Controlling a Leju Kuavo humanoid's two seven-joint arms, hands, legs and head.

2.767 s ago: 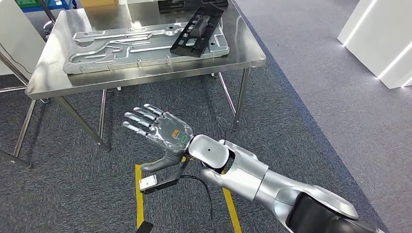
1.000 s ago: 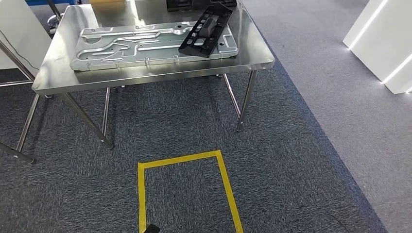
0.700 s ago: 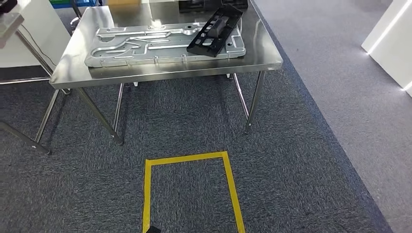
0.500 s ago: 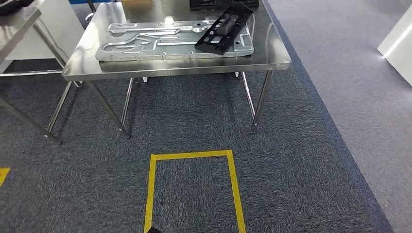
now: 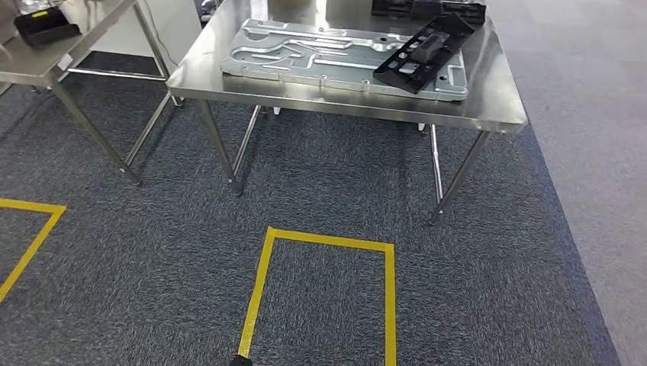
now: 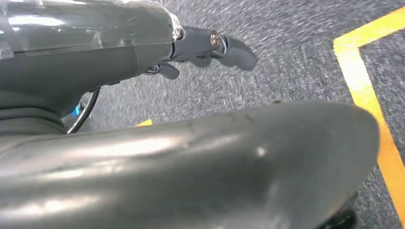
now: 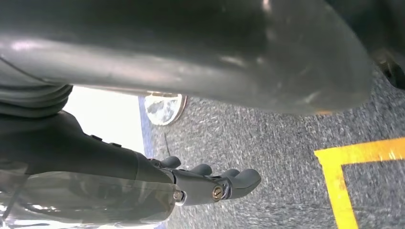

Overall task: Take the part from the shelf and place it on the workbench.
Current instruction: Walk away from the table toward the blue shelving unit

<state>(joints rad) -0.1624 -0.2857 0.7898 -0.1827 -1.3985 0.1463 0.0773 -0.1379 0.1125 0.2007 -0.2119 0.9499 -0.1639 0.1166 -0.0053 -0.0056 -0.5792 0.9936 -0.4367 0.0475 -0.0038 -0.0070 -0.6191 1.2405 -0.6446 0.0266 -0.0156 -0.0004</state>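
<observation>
Part (image 5: 424,52): black, lies atop plate (image 5: 305,55) on tabletop (image 5: 496,107), placed. Left robot hand (image 6: 210,47), right robot hand (image 7: 210,183): hanging, fingers apart, holding nothing.

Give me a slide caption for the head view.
Black part lying on a metal plate atop the steel workbench, yellow floor tape marking a box in front.

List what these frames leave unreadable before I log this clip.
- Black part on the metal plate: the head view is too coarse to show how it seats on the plate.
- Dark items at the workbench's far end: cut off by the head view's top edge.
- Left hand: in the left wrist view its palm side is turned away.
- Right hand: in the right wrist view its fingers overlap one another.
</observation>
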